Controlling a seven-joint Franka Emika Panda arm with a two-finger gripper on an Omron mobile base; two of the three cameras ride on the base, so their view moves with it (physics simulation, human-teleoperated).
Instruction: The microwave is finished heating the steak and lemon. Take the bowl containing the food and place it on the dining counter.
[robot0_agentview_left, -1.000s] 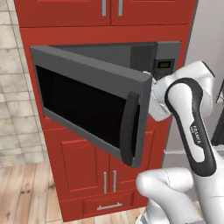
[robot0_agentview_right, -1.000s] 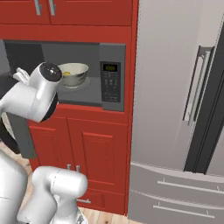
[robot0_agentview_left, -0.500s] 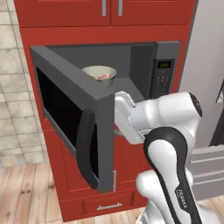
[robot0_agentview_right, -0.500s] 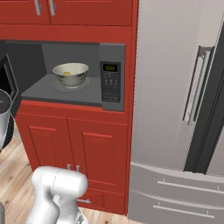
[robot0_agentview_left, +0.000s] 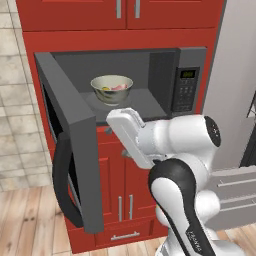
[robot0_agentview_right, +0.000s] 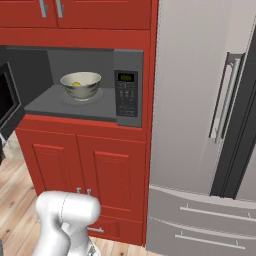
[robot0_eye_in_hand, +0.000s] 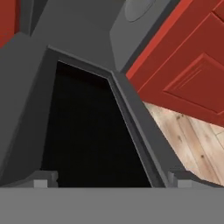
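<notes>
Microwave (robot0_agentview_left: 185, 85) door (robot0_agentview_left: 70, 150) swung wide open, left-center of left base view. Bowl (robot0_agentview_left: 111, 89) sits inside on the cavity floor, upper center; steak (robot0_agentview_left: 119, 88) and lemon (robot0_agentview_left: 105, 89) in it. Right base view: bowl (robot0_agentview_right: 80, 85) upper left, lemon (robot0_agentview_right: 76, 84) visible. Gripper (robot0_eye_in_hand: 109, 177) in hand view, bottom edge, tips spread fully wide, holding nothing, facing the door's black glass (robot0_eye_in_hand: 87, 135). Red cabinets (robot0_agentview_right: 85, 170) below.

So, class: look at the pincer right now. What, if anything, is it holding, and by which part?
Nothing is held. The pincer is open, its fingertips apart in front of the open microwave door. The bowl sits untouched inside the microwave.
</notes>
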